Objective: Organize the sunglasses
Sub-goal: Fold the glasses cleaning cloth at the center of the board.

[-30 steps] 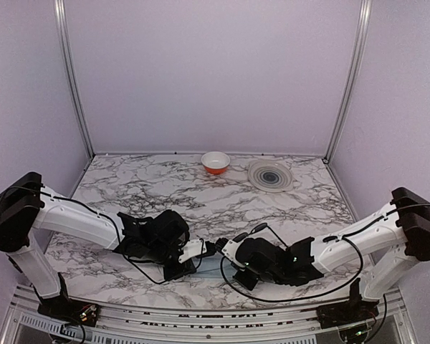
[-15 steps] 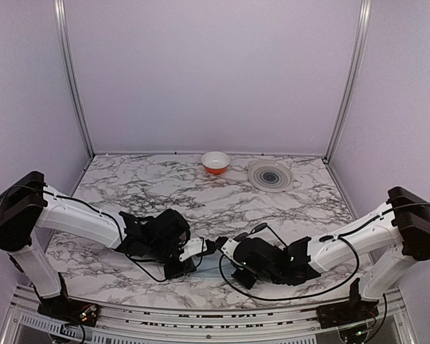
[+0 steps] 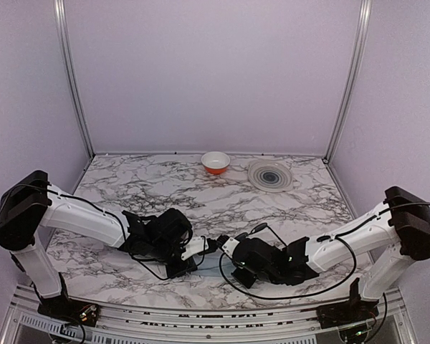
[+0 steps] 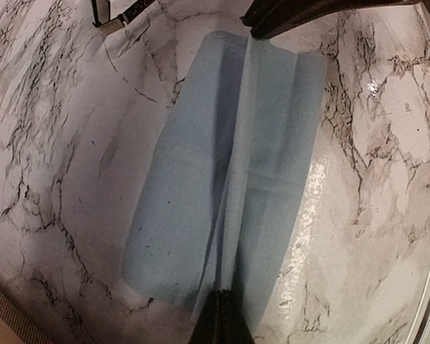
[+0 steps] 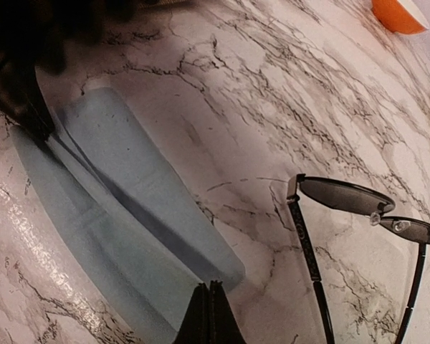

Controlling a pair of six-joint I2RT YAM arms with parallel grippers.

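Note:
The sunglasses (image 5: pixel 358 204) lie open on the marble table, right of a light blue cloth (image 5: pixel 107 215), thin black frame and dark lenses up. In the top view they are mostly hidden by the right arm. The cloth (image 4: pixel 229 172) lies between both grippers with a raised fold along its middle. My left gripper (image 4: pixel 224 315) is shut on one end of that fold. My right gripper (image 5: pixel 209 308) is shut on the opposite end. In the top view the two grippers (image 3: pixel 199 256) (image 3: pixel 228 259) face each other over the cloth (image 3: pixel 213 265) near the front edge.
An orange and white bowl (image 3: pixel 215 162) and a grey ringed plate (image 3: pixel 270 175) stand at the back of the table. The table's front rail runs just below the arms. Purple walls enclose the sides and back.
Both arms have shifted slightly toward each other over the cloth. Both grippers stay shut on it.

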